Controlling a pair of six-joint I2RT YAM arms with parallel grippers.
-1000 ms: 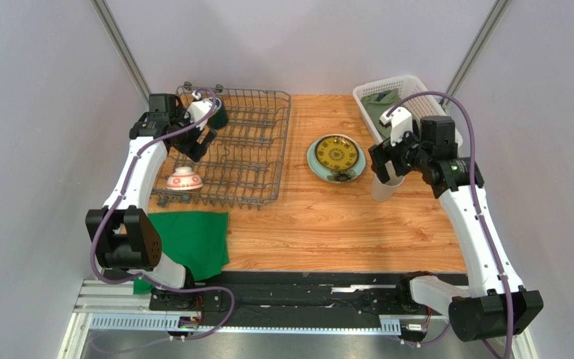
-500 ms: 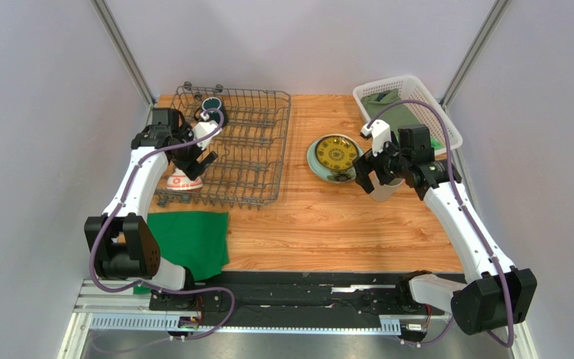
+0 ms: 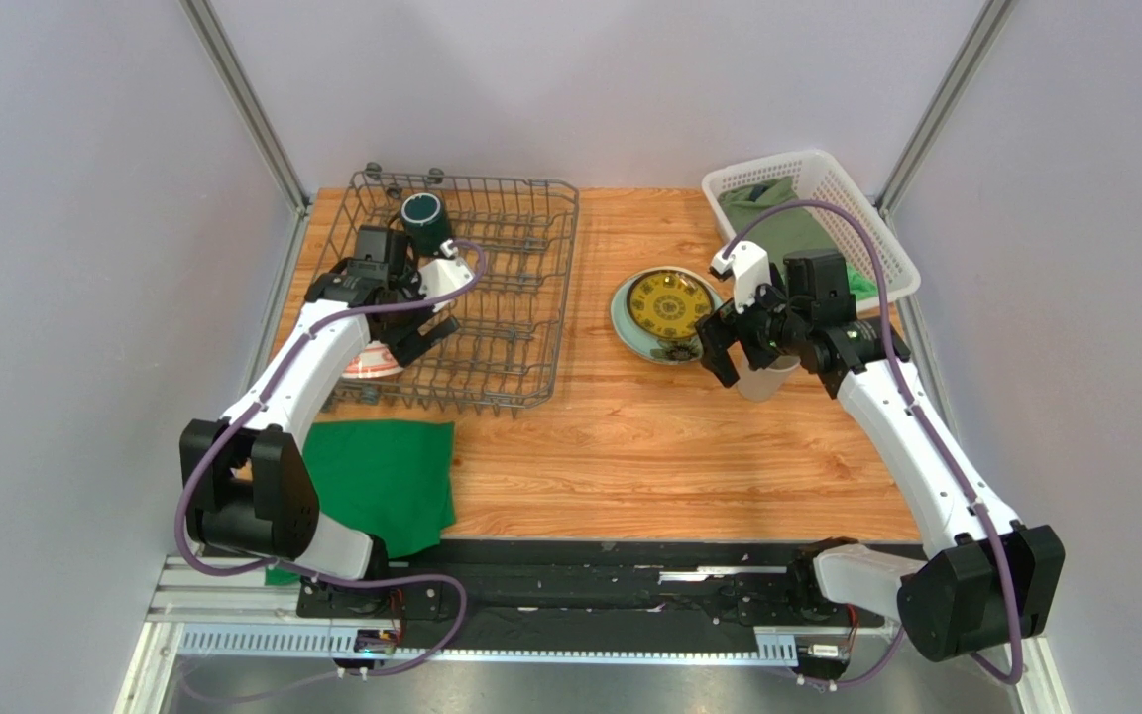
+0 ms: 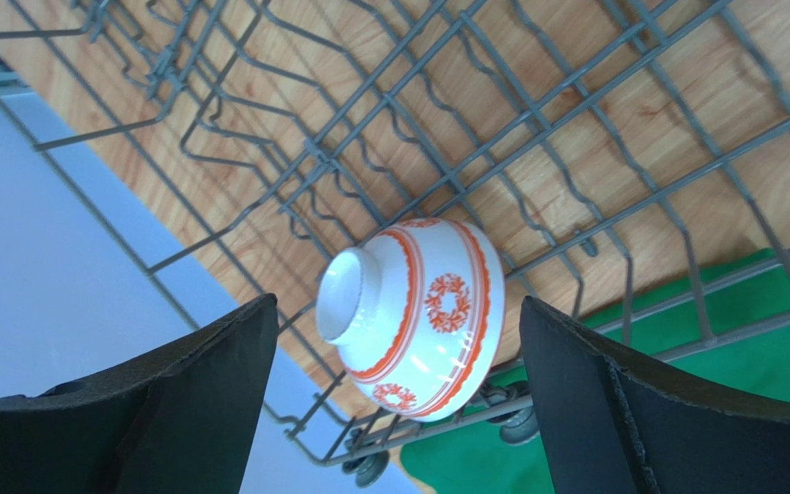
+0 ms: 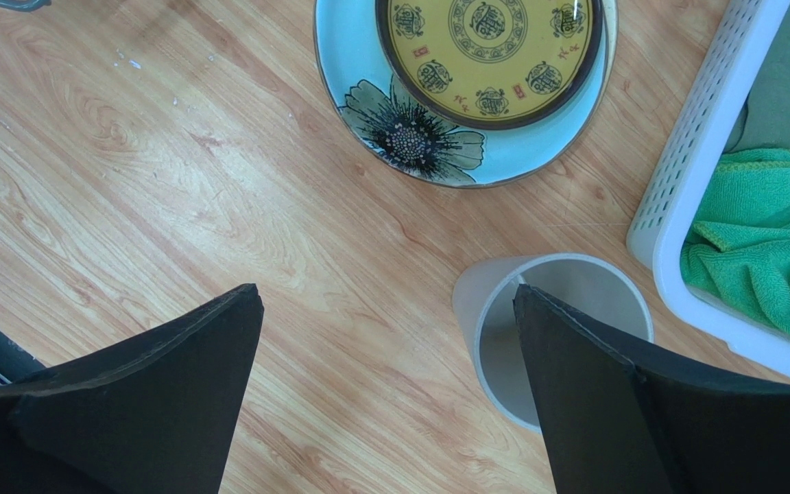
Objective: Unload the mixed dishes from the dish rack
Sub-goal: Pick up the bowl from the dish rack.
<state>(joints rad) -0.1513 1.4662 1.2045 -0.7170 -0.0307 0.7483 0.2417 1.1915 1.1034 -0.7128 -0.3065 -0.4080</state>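
red-and-white bowl (image 4: 415, 309) upside down in grey dish rack (image 3: 515, 320), green mug (image 3: 425, 217) too

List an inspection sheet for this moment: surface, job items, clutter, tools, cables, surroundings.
Surface: wooden table, faint pale specks near the plates.
Job's things: dish rack at far left holds the dark green mug in its far-left corner and the red-and-white bowl, overturned, near its near-left corner. Out on the table are the yellow plate, stacked on the teal plate, and the beige cup.
Clutter: green cloth at near left; white basket at far right with cloths inside.
Grippers: left tool open, framing the bowl, no contact seen; right tool open, over the table beside the cup.
Cables: purple cable loops along each arm; no snag seen.
Surroundings: grey wall panels, metal posts, rail at the near edge.
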